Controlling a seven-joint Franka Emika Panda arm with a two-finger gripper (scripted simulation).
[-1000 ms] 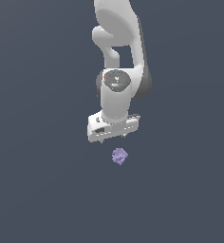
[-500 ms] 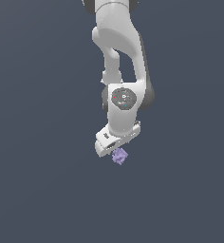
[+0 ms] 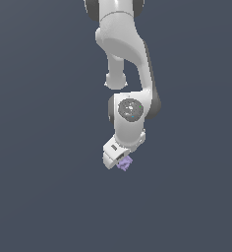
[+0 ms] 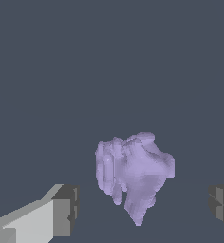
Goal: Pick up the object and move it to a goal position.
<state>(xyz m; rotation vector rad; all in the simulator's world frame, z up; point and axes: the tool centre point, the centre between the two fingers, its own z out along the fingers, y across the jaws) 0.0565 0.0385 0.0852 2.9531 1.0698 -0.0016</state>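
The object (image 4: 133, 176) is a small pale purple lumpy chunk lying on the plain grey floor. In the wrist view it sits between my two fingertips (image 4: 64, 209), with clear gaps on both sides, so the gripper (image 4: 144, 206) is open. In the exterior view the white gripper (image 3: 119, 158) hangs low over the object (image 3: 125, 164), which peeks out just under the hand. The fingers themselves are hard to make out there.
The white arm (image 3: 128, 54) rises from the gripper to the upper edge of the exterior view. Around it lies a uniform dark grey floor with no other objects or edges in sight.
The arm has come down and turned its wrist. The gripper now sits right over the object, which has stayed where it was.
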